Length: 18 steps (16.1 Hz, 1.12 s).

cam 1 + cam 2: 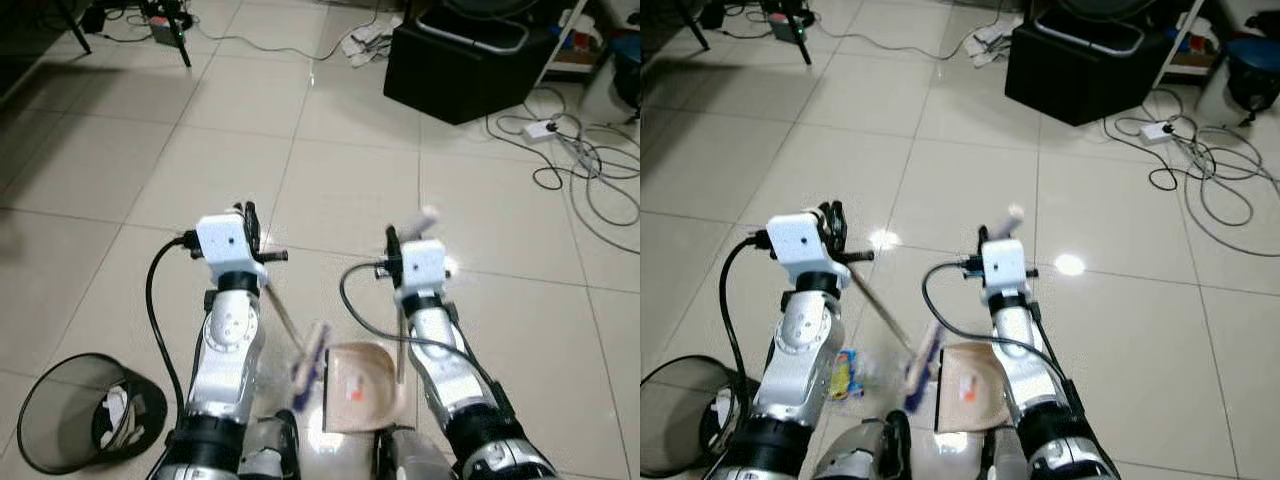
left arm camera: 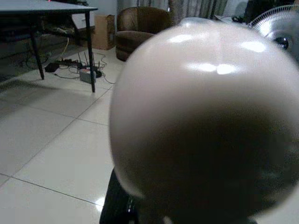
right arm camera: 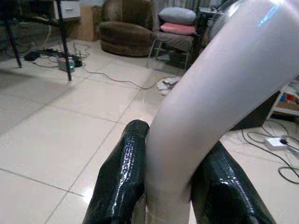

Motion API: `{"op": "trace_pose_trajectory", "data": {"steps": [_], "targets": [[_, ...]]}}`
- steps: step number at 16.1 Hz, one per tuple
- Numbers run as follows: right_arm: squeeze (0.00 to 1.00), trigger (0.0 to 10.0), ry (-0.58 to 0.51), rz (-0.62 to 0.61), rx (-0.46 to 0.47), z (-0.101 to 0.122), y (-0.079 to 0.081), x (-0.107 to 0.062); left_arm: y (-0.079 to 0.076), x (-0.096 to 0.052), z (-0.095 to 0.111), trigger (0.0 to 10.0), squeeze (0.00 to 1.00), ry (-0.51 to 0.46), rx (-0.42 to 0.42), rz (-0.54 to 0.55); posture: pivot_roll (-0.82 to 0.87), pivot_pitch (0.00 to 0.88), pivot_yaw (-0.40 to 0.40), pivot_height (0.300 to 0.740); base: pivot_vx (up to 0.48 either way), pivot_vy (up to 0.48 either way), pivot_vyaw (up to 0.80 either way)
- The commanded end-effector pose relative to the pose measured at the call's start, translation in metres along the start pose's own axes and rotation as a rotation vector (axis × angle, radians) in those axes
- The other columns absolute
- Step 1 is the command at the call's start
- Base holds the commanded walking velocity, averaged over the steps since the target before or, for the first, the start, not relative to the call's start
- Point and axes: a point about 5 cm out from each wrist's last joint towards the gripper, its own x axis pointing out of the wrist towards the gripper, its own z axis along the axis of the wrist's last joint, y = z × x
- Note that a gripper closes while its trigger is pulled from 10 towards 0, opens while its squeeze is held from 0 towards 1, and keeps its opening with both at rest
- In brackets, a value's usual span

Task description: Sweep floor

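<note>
- Left silver metal arm (image 1: 228, 345): rounded jointed segments, small dark screw holes on the forearm, black collar near the elbow.
- White box-shaped wrist camera housing (image 1: 226, 240) on each wrist.
- Thick black cable (image 1: 157, 300) loops from the left wrist housing down the arm.
- Right silver arm (image 1: 440, 350): thinner grey cable looped alongside.
- Glossy black fingers (image 3: 122, 179), rounded.

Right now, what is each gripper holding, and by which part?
The left gripper holds the broom by the top of its handle. The right gripper clamps the dustpan by its pale handle's upper end.
</note>
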Motion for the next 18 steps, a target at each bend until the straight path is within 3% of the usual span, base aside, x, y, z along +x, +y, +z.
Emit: {"op": "trace_pose_trajectory", "data": {"steps": [1,4,6,8,10,12,14,18], "targets": [[0.00,10.0,0.000,-0.005,-0.008,-0.003,-0.001,-0.003,-0.005,0.002,0.000,10.0,0.00,0.019,-0.040,0.002,0.02,0.270,0.042,0.740,0.000,0.000,0.00],[0.00,10.0,0.007,-0.040,-0.001,-0.006,-0.013,-0.003,-0.019,0.007,0.012,10.0,0.00,0.020,-0.163,-0.113,0.02,0.258,0.041,0.740,0.000,0.000,0.00],[0.00,10.0,0.001,-0.047,-0.002,-0.006,-0.017,-0.002,-0.028,0.005,0.017,10.0,0.00,0.037,-0.172,-0.266,0.03,0.255,0.040,0.740,0.000,0.000,0.00],[0.00,10.0,-0.005,-0.056,-0.007,-0.007,-0.022,-0.002,-0.024,0.004,0.031,10.0,0.00,-0.024,-0.068,-0.406,0.03,0.257,0.040,0.740,0.000,0.000,0.00],[0.00,10.0,-0.006,-0.059,-0.012,-0.009,-0.025,-0.005,-0.003,0.014,0.057,10.0,0.00,-0.178,0.041,-0.356,0.03,0.258,0.040,0.740,0.000,0.000,0.00],[0.00,10.0,-0.005,-0.058,-0.012,-0.010,-0.025,-0.007,0.006,0.016,0.065,10.0,0.00,-0.223,0.106,-0.346,0.03,0.258,0.037,0.740,0.000,0.000,0.00],[0.00,10.0,-0.006,-0.053,-0.012,-0.010,-0.024,-0.007,0.008,0.014,0.057,10.0,0.00,-0.190,0.165,-0.372,0.02,0.262,0.034,0.740,0.000,0.000,0.00],[0.00,10.0,-0.015,-0.044,-0.015,-0.008,-0.022,-0.006,-0.003,-0.001,0.011,10.0,0.00,-0.059,0.275,-0.404,0.01,0.267,0.020,0.740,0.000,0.000,0.00]]}}
